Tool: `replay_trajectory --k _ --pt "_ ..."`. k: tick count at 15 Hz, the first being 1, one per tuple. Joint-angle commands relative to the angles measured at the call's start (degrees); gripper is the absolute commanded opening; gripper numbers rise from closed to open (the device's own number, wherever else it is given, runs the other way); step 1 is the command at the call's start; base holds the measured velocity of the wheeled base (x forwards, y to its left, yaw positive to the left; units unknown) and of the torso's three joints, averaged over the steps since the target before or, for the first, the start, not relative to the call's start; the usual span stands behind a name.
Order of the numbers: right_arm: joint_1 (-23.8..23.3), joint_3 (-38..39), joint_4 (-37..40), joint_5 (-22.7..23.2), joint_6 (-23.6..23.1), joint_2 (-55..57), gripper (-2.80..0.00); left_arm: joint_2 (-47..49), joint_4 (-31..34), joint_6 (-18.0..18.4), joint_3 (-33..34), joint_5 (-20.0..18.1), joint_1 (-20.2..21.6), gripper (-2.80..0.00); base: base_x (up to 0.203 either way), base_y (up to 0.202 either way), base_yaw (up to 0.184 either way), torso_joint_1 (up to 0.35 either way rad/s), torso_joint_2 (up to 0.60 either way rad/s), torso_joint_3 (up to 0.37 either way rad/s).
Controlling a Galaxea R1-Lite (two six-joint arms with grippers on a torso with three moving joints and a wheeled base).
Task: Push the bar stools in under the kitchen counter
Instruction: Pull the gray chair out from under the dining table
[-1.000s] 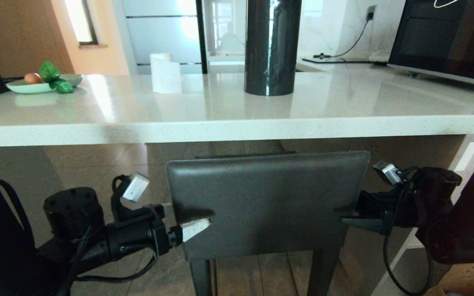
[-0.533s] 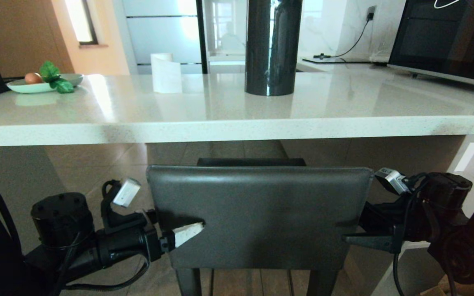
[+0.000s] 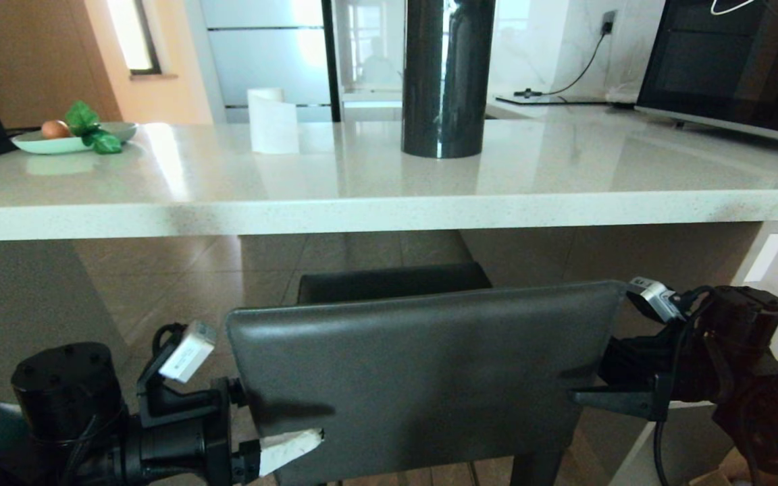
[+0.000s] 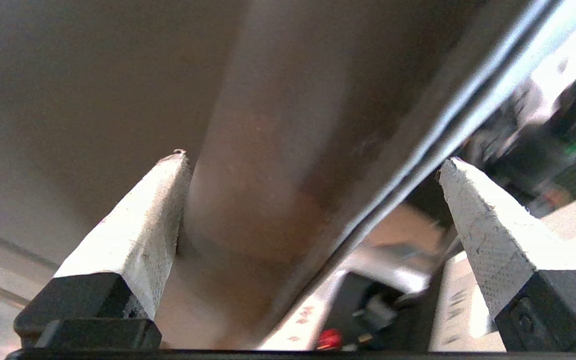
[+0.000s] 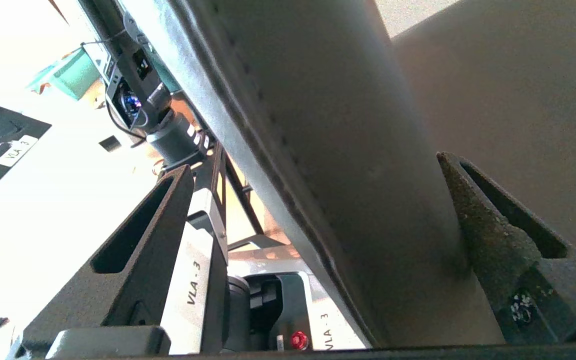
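Straddling dark stool back [image 3: 423, 378] with both spread-wide grippers, left [image 3: 281, 451] and right [image 3: 581, 398]; push evenly, squarely toward counter [image 3: 362, 209].

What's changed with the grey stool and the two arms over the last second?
The dark grey stool has come back out from under the kitchen counter toward the camera, its back lower and larger in the head view and its seat now showing. The left gripper and right gripper moved back with it, each astride a side edge of the backrest. The counter and the things on it stayed put.
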Motion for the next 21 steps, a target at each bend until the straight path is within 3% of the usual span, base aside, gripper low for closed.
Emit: replay_trajectory --k 1,3,7,14,21 --pt "0.01 0.26 -0.45 0.16 0.05 -0.03 0.00 5.07 -0.71 6.99 -0.79 0.05 1.19 0.00 0.000 0.000 0.000 0.000 0.00 0.000" --pt "0.01 0.17 -0.45 0.15 -0.04 0.23 0.00 8.47 -0.71 11.27 -2.51 -0.03 2.64 0.00 0.000 0.000 0.000 0.000 0.00 0.000" --pt "0.87 0.26 -0.45 0.16 -0.04 0.72 0.00 8.51 -0.71 10.53 -4.07 0.50 3.38 0.00 0.000 0.000 0.000 0.000 0.00 0.000" --pt "6.55 4.02 -0.45 -0.18 -0.53 0.87 0.00 7.10 -0.71 9.74 -4.63 0.67 4.84 0.00 0.000 0.000 0.000 0.000 0.00 0.000" --pt "6.07 4.92 -0.45 -1.69 -1.09 -0.38 0.00 6.79 -0.71 9.69 -4.59 0.67 4.57 0.00 0.000 0.000 0.000 0.000 0.00 0.000"
